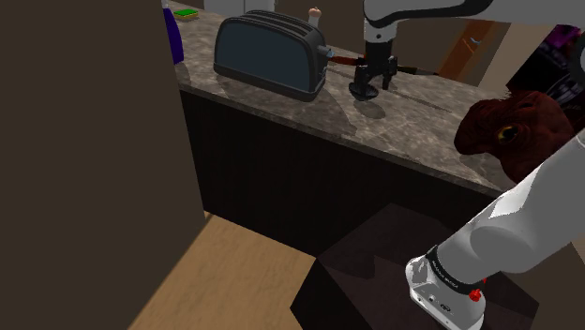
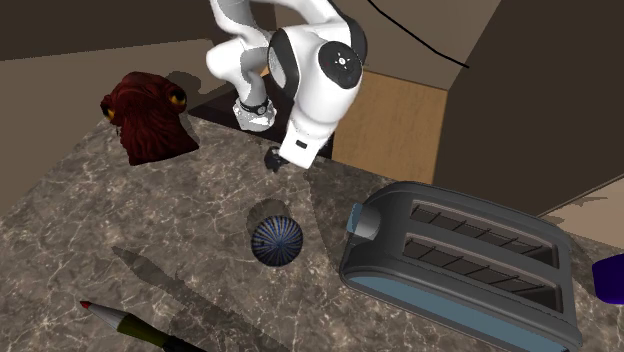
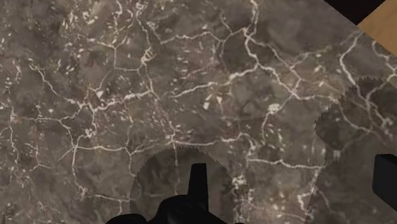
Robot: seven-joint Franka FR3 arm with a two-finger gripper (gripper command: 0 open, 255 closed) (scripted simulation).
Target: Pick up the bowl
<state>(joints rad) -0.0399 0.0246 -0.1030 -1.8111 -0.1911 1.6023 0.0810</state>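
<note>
The bowl (image 2: 276,241) is small, round and dark blue with fine pale stripes; its rounded outside faces the second exterior camera. It rests on the brown marble counter (image 2: 110,220), just to the left of the toaster there. My black gripper (image 2: 272,158) hangs beyond the bowl, half hidden under the white wrist link, apart from it. In the shoulder view the gripper (image 1: 369,86) stands low over the counter (image 1: 422,122), right of the toaster. In the wrist view the gripper (image 3: 291,183) is open, its fingers (image 3: 197,184) wide apart over bare marble (image 3: 127,95) with nothing between them.
A dark grey two-slot toaster (image 1: 272,54) (image 2: 460,260) sits close by. A dark red creature figure (image 1: 516,127) (image 2: 148,115) stands near the counter's stand-side edge. A red-tipped marker (image 2: 120,322) and a blue object (image 2: 610,278) lie farther off. A tall dark cabinet (image 1: 84,141) flanks the counter.
</note>
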